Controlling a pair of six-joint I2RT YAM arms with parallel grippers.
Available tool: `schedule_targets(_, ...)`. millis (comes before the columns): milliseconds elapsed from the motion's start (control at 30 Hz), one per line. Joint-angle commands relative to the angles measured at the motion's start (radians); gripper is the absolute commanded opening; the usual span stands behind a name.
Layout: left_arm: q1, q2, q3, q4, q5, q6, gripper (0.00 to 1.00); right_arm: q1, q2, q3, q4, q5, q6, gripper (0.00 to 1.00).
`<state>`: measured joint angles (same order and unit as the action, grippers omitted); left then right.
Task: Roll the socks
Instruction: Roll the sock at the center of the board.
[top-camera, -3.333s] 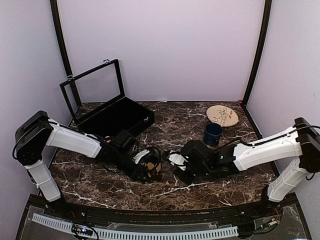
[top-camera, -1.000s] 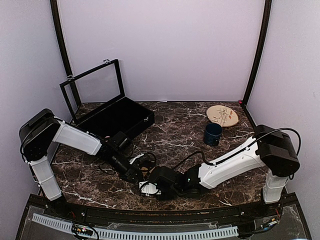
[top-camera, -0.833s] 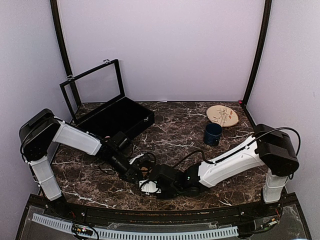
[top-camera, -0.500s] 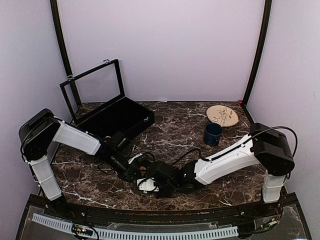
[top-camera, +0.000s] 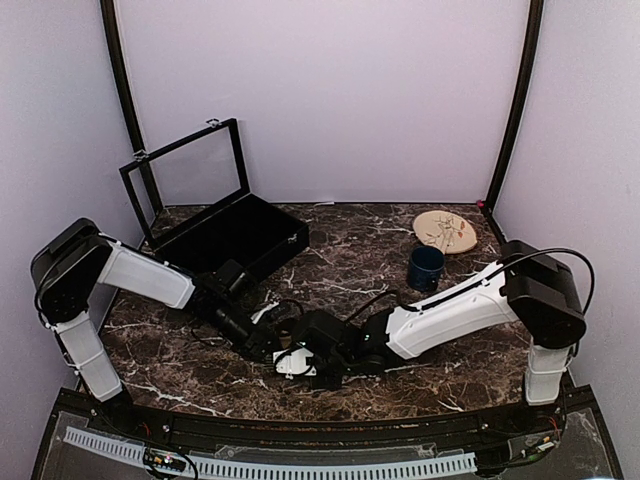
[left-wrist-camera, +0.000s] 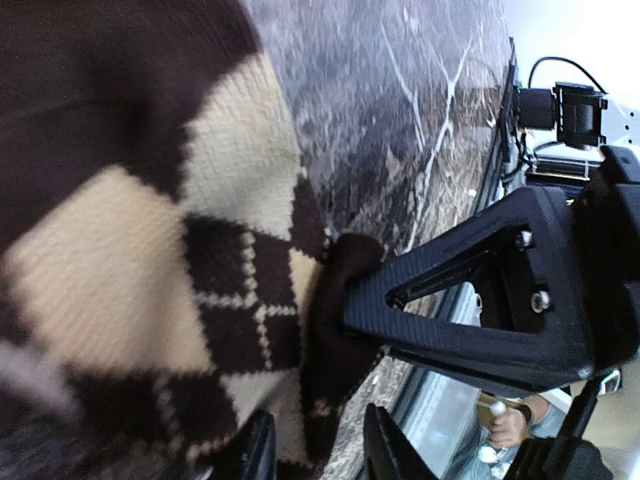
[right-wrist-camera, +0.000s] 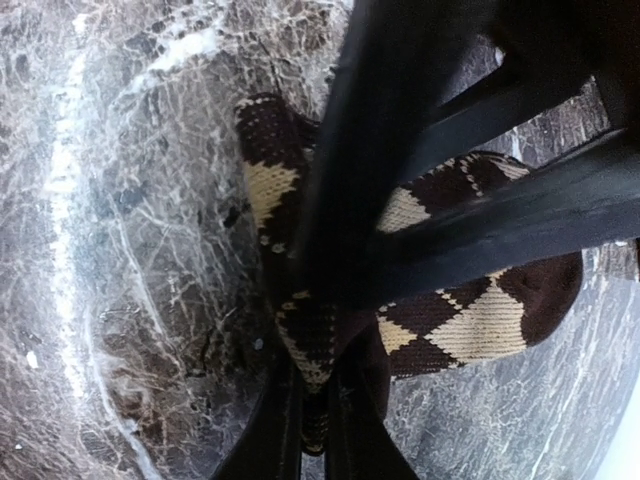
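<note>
I see right gripper (right-wrist-camera: 314, 425) pinching argyle sock (right-wrist-camera: 470, 325), near-left of mug (top-camera: 426, 267); left gripper (left-wrist-camera: 318, 452) jaws narrowly parted.

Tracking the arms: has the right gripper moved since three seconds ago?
Yes. In the top view the right gripper has swung left and toward the near table edge, away from the blue mug, which stayed put.

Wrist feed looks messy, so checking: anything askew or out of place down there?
The argyle sock lies bent and bunched, not a tidy roll, pinched in the right gripper. No second sock shows in any view.
</note>
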<state>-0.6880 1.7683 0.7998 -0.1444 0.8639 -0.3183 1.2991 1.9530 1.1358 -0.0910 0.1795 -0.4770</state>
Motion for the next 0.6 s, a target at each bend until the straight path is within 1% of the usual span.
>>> schedule_targets(0, 0.031, -0.098, -0.029, 0.015, -0.092, -0.035, 0.35, -0.016, 0.029, 0.046, -0.092, -0.081, 0.046, 0.03)
schedule_targets(133, 0.05, -0.151, -0.038, 0.031, -0.156, -0.055, 0.41, -0.025, 0.025, 0.063, -0.126, -0.118, 0.078, 0.0)
schedule_targets(333, 0.059, -0.215, -0.06, 0.042, -0.252, -0.064, 0.42, -0.046, 0.014, 0.084, -0.185, -0.183, 0.135, 0.0)
schedule_targets(567, 0.059, -0.338, -0.143, 0.152, -0.354, -0.117, 0.42, -0.101, 0.01, 0.134, -0.272, -0.338, 0.227, 0.0)
